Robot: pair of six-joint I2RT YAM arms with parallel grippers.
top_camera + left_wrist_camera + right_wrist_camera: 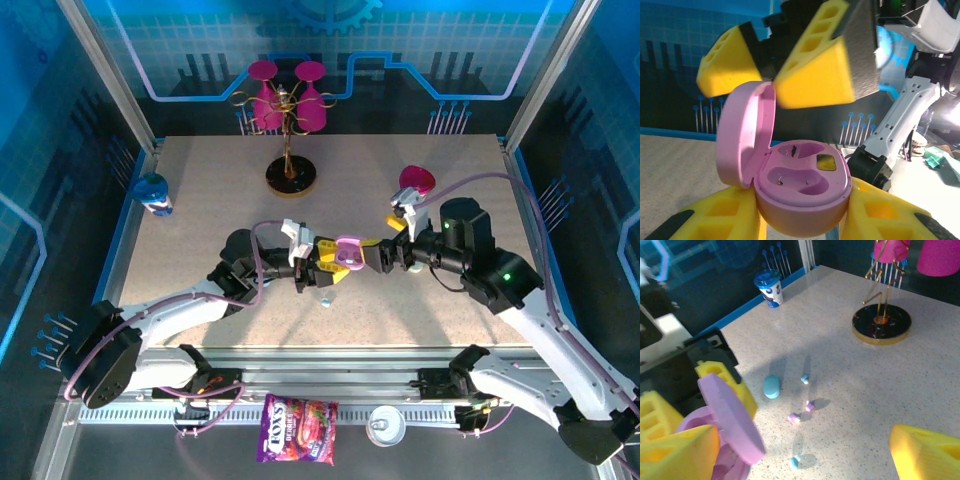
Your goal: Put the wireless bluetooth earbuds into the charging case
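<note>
Left wrist view: the charging case (pixel 805 200) is open, lid (pixel 742 135) up, and both wells look empty. Where are the earbuds?

Loose on the desk (pixel 855 380). The earbuds (pixel 793 417), pinkish and bluish, lie near a light blue case (pixel 771 386). None is inserted.

And the jaws?

Left jaws are clenched on the charging case. Right jaws are spread wide beside its lid, grasping nothing. All the picking and seating looks left to do.
</note>
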